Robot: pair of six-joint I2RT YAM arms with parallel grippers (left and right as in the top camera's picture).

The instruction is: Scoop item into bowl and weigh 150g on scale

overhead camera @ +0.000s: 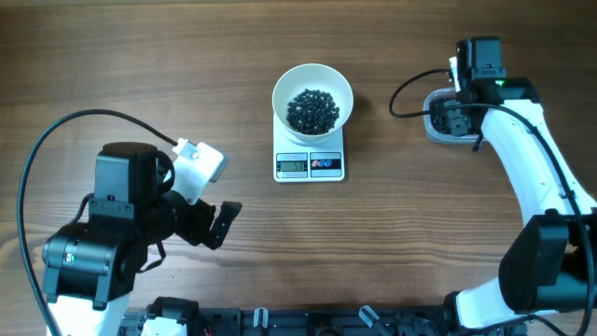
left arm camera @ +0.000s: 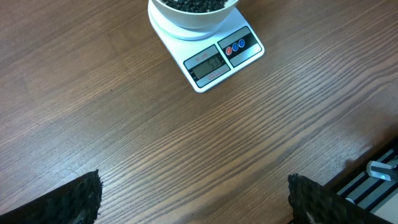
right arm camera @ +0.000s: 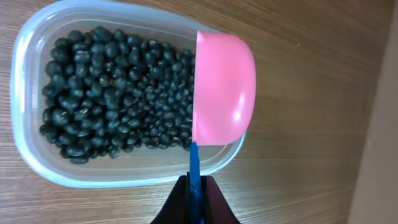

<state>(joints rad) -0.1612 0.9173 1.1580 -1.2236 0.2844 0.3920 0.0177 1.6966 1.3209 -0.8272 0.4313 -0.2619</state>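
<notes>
Brown wood-grain table [overhead camera: 420, 233], small flat white rectangular scale [overhead camera: 310, 165] at centre, grey display and three round buttons on its near edge. Round white glossy bowl [overhead camera: 343, 86] sits on the scale, part-filled with small round black pellets [overhead camera: 312, 109]. Nothing stands between the bowl and either arm.

Clear rounded-rectangular plastic tub [overhead camera: 431, 129] is well apart to the right, mostly hidden under the right arm in the overhead view. The right wrist view shows it properly: tub [right arm camera: 18, 93] holds a heap of the same pellets [right arm camera: 106, 93]. A pink plastic scoop [right arm camera: 224, 87] covers the tub's end and overlaps its rim. Cannot tell if the scoop touches the pellets.

Right gripper [right arm camera: 196, 199] is clamped tight on the scoop's thin blue handle [right arm camera: 194, 165].

Left gripper [left arm camera: 196, 199] is spread wide, holding nothing, above bare table near the front-left, with the scale [left arm camera: 214, 62] and bowl [left arm camera: 193, 22] ahead of it. Display digits are too blurred to read. A black cable [overhead camera: 56, 131] loops over the left arm
</notes>
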